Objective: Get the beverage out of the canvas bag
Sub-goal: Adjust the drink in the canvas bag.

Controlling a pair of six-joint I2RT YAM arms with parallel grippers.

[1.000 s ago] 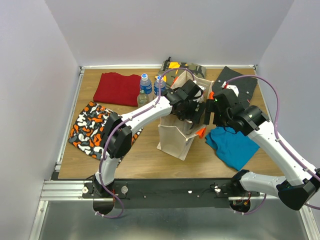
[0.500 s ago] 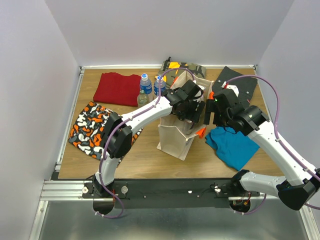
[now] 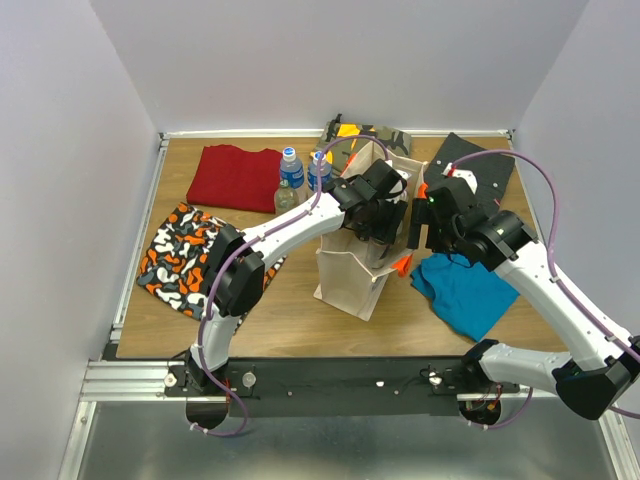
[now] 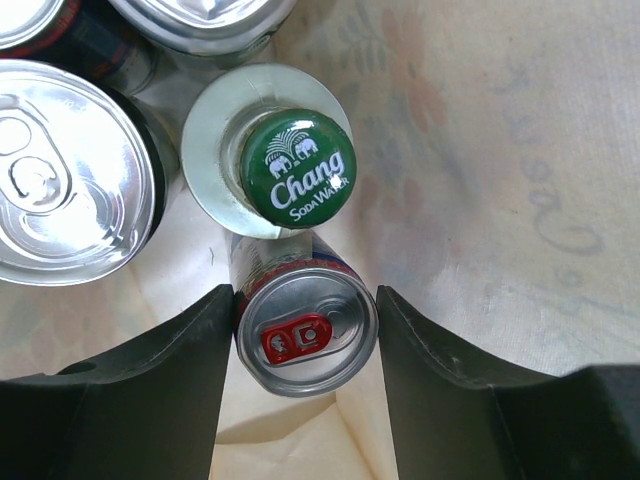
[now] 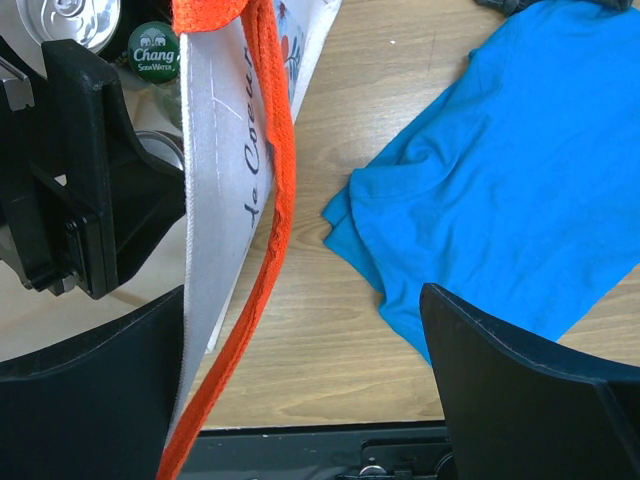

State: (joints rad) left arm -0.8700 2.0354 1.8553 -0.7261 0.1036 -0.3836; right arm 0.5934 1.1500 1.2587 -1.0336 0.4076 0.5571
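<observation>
Slim silver beverage can with a red pull-tab is standing upright inside the tall beige canvas bag, close against the bag's inner wall and just beside a green-capped glass soda-water bottle. A wider silver can is standing nearby, further into the bag. The left gripper is reaching down through the bag's mouth and grasping the slim can, with one black finger touching each side of it. The right gripper is hovering at the bag's right rim with its fingers spread wide, gripping nothing. The bag's wall and bright-orange handle are hanging between those fingers, next to one of them. A blue cloth is lying on the wooden table just outside the bag.

Risks, as judged:
- With its wall unheld, the light bag may be lifting or tipping as the can is rising.
- The can may be catching the neighbouring bottle and toppling it.
- A shallow hold near the rim may be letting the smooth can slip.
</observation>
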